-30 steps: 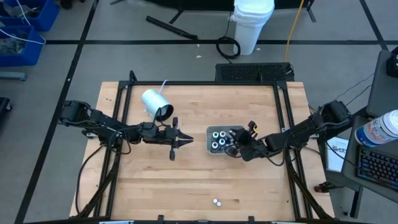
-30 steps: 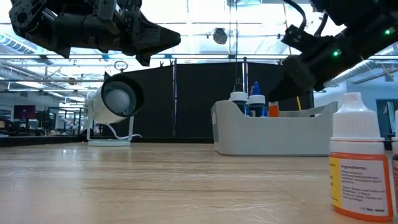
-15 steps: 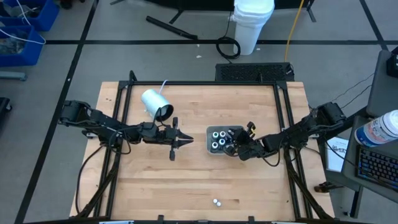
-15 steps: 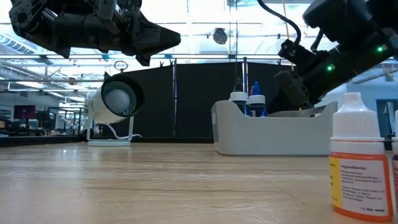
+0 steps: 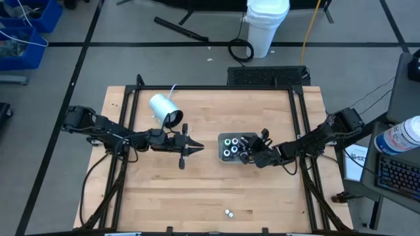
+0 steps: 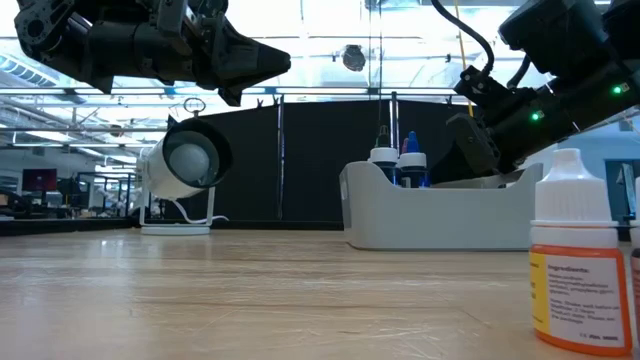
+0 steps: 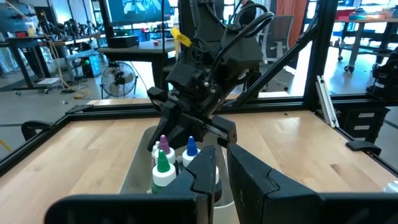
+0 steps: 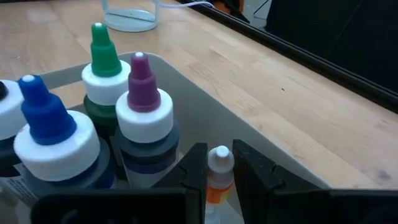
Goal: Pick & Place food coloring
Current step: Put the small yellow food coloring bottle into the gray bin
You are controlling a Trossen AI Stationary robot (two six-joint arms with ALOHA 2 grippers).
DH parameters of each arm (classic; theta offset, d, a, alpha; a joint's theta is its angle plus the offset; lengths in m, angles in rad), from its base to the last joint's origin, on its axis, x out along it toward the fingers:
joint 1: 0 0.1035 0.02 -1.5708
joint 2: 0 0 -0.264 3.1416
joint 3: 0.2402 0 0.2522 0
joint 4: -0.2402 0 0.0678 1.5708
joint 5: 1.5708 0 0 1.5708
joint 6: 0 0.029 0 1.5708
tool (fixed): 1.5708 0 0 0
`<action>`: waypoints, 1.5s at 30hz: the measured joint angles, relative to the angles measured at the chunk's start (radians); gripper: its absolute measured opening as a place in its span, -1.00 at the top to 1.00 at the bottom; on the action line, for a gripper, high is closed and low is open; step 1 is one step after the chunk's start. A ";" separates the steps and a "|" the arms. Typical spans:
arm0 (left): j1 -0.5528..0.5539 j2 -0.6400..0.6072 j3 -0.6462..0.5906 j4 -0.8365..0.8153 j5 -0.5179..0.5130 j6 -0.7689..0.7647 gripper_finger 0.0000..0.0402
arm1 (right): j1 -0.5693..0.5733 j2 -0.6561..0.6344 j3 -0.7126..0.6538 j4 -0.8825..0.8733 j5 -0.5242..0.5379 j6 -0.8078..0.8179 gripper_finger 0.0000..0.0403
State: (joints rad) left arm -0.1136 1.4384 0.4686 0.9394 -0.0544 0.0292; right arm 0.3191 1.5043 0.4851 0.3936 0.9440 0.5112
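Right gripper (image 8: 219,163) jaws clench an orange bottle (image 8: 217,177), its body half hidden

- Table (image 5: 197,190): light wooden boards under a dark metal frame, spreading out beneath both hands.
- Grey tray (image 6: 440,215): rectangular with rounded walls, directly under the right hand (image 5: 249,152) and a short way in front of the left hand (image 5: 197,149).
- White cylinder (image 5: 164,109): lying on its side with the dark mouth toward the left hand, just behind it; a thin white cord trails from its back.
- White bucket (image 5: 267,26): on the floor beyond the table, well apart from both hands.
- Blue bins (image 5: 23,26): on the floor, far off past the left hand.
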 joint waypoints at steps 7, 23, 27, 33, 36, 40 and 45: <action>0.000 0.000 0.000 0.000 0.000 0.000 0.76 | 0.000 0.000 -0.001 0.004 -0.002 -0.031 0.76; 0.000 0.000 0.000 0.000 0.000 0.000 0.76 | -0.026 -0.001 -0.019 0.087 -0.085 -0.160 0.76; 0.000 0.000 0.000 0.000 0.000 0.000 0.76 | -0.032 -0.001 -0.057 0.136 -0.085 -0.152 0.76; 0.000 0.000 0.000 0.000 0.000 0.001 0.76 | -0.044 -0.002 -0.096 0.189 -0.101 -0.108 0.76; 0.001 0.000 0.000 0.000 0.000 0.014 0.76 | -0.045 -0.001 -0.098 0.219 -0.112 -0.140 0.76; 0.001 0.000 0.000 0.000 0.000 0.017 0.76 | -0.050 -0.001 -0.098 0.232 -0.167 -0.164 0.73; 0.001 0.000 0.000 0.000 0.000 0.018 0.76 | -0.051 -0.001 -0.098 0.239 -0.187 -0.165 0.55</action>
State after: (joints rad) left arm -0.1127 1.4384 0.4686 0.9398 -0.0547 0.0471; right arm 0.2676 1.5036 0.3874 0.6322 0.7574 0.3461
